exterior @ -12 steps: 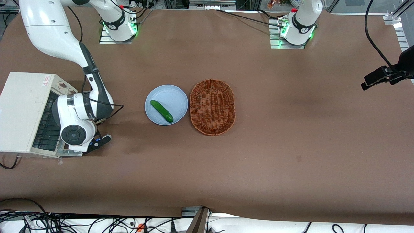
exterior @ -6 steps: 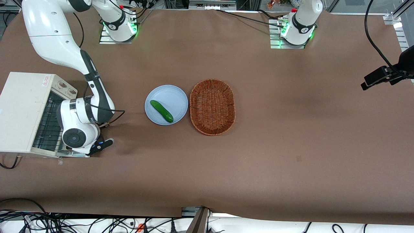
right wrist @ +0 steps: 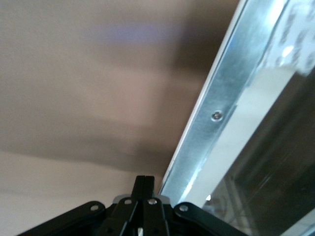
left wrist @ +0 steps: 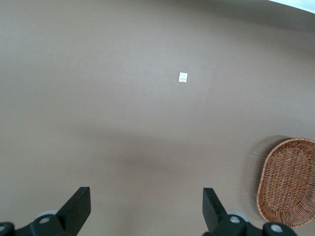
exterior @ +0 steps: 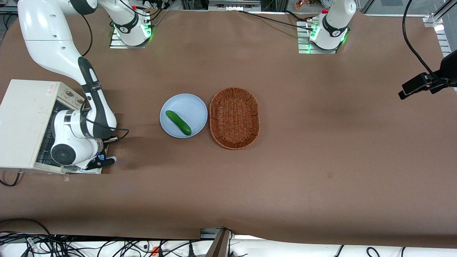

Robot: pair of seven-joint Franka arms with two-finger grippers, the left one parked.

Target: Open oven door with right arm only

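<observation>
The cream-white toaster oven (exterior: 21, 121) stands at the working arm's end of the table. Its oven door (exterior: 73, 169) hangs open, folded down in front of the oven, so the wire rack (exterior: 44, 144) shows. My right arm's wrist (exterior: 69, 148) covers most of the door. The gripper (exterior: 103, 162) is low over the door's outer edge, its fingers pressed together with nothing between them. In the right wrist view the shut gripper (right wrist: 145, 183) sits beside the door's bare-metal inner strip (right wrist: 231, 98) and dark glass (right wrist: 275, 167).
A blue plate (exterior: 194, 107) with a green cucumber (exterior: 178, 122) and a brown wicker basket (exterior: 234, 117) lie mid-table, well clear of the oven. The oven's two-knob panel (exterior: 69, 97) shows just above my forearm. Brown table cover (exterior: 285, 171) spreads around.
My right arm's wrist and gripper have turned and come down lower, over the opened door. The plate, cucumber and basket have not moved.
</observation>
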